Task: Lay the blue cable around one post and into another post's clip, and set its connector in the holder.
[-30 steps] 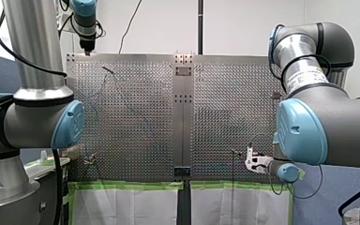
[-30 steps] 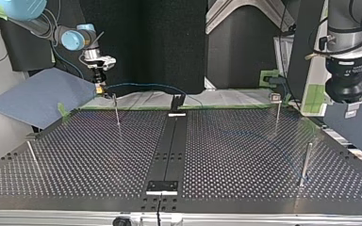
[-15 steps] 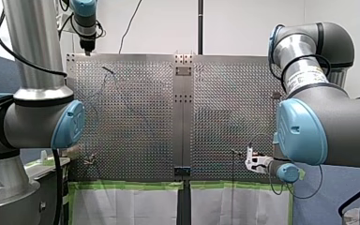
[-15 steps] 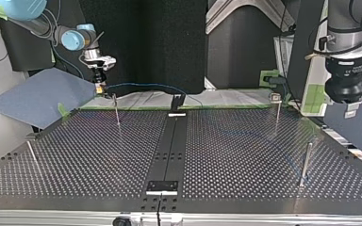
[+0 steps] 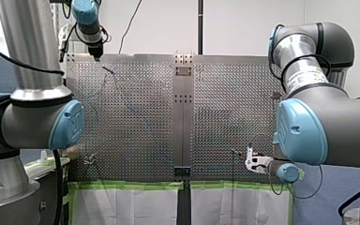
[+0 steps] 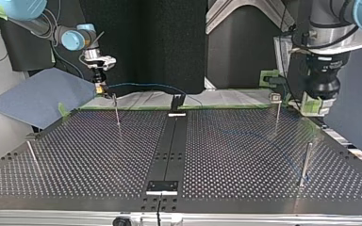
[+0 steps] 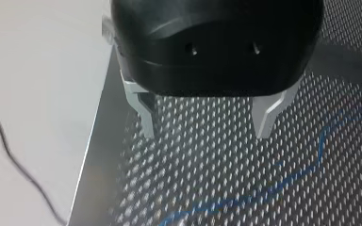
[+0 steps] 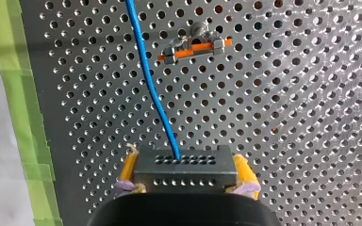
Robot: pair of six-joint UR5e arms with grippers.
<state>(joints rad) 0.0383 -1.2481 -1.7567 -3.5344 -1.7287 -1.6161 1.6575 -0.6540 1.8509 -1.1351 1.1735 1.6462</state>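
While my right gripper is clamped on the connector, yellow pads on both flanks, I treat my left arm as the working arm. The blue cable leaves the connector's face and runs straight ahead of the gripper, so its long axis lies along the reach. It passes beside the orange-marked clip on a post top, near it but apart. It is not seated in the clip.

Seen in the top view, this gripper hangs at the far edge, at the view's left. The cable arcs from it toward the view's right, to a black block at the middle of the far edge. I judge this block to be the holder. It therefore lies sideways from the connector. A thin post just below the gripper stands closest to that path.

My left gripper has its metal fingers spread with nothing between them. It hovers over the perforated table near its edge, with a slack run of cable ahead of it. A capped post and a plain post stand at the top view's right, well apart from the connector.

Caution: I expect a sideways move to drag the cable against the thin post.
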